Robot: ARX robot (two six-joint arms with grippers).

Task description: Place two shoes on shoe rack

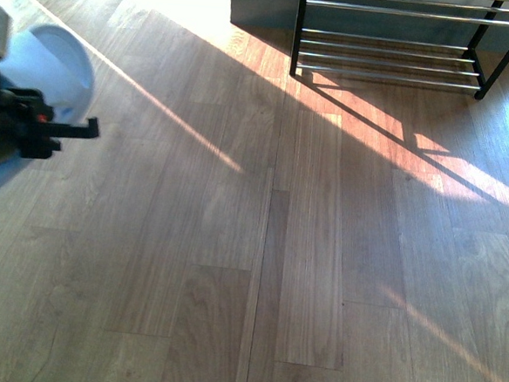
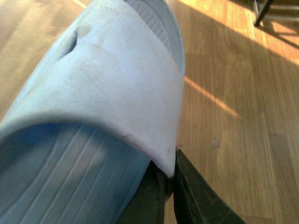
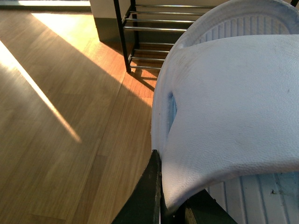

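Observation:
The two shoes here are light blue slide sandals, one in each gripper. My left gripper is shut on the strap edge of one sandal, held off the floor. In the front view this sandal and the left gripper show at the far left. My right gripper is shut on the strap edge of the other sandal; this arm does not show in the front view. The shoe rack, black uprights with chrome rods, stands at the far right; it also shows as the shoe rack beyond the right sandal.
Wooden plank floor with bright sun streaks and the rack's shadow spreads between me and the rack. A grey wall base stands behind the rack's left end. One rack foot shows in the left wrist view.

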